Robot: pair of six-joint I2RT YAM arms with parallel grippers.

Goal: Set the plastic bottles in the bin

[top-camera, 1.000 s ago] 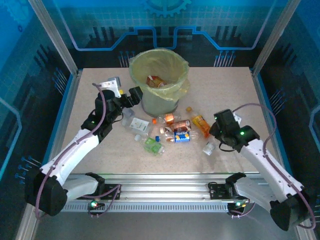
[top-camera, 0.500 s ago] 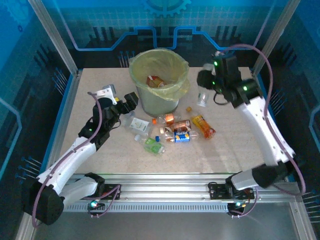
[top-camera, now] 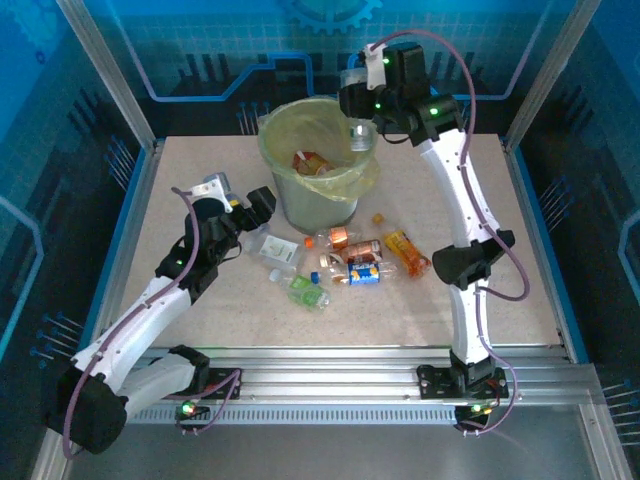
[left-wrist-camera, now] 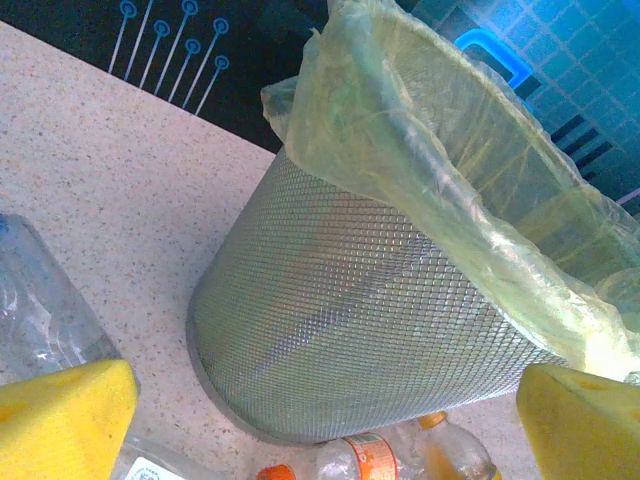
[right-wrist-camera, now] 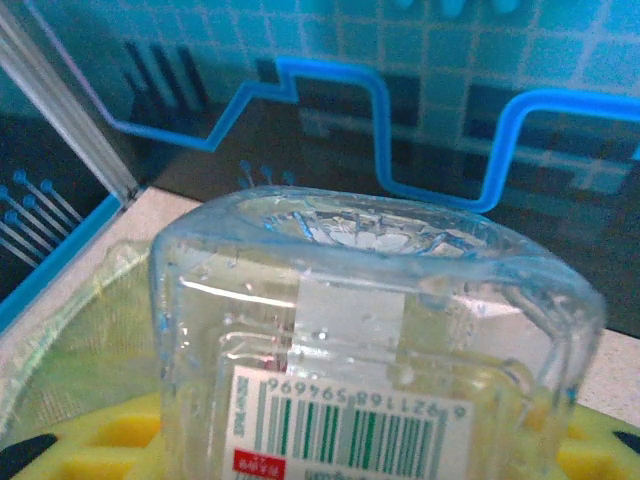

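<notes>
The bench (top-camera: 470, 210) carries the bin (top-camera: 318, 205) near the middle of its far edge, with the bag (left-wrist-camera: 450, 190) folded over the rim, leaving the mouth open to drops from above. The right arm reaches high over the far edge. The right claw (top-camera: 357, 112) hangs just above the bin's rim, closed narrow on a clear bottle (right-wrist-camera: 370, 340); I judge it is held there for release into the bag. The left claw (top-camera: 258, 203) stands wide beside the bin's wall. It faces that wall, with the loose bottles (top-camera: 350, 262) lying in the bench's middle, on the bin's near side, and is likely waiting. A second clear bottle (left-wrist-camera: 40, 300) lies just beside one of its pads (left-wrist-camera: 60, 420).

The held bottle shows only its base and barcode label. Its neck and cap are out of sight, and it covers most of the right claw's padding. The bag hides most of the bin's contents: orange-labelled bottles (top-camera: 312, 160) show inside, too few visible to count. The left wrist view cuts off an orange-capped bottle (left-wrist-camera: 390, 460) at its lower edge.
</notes>
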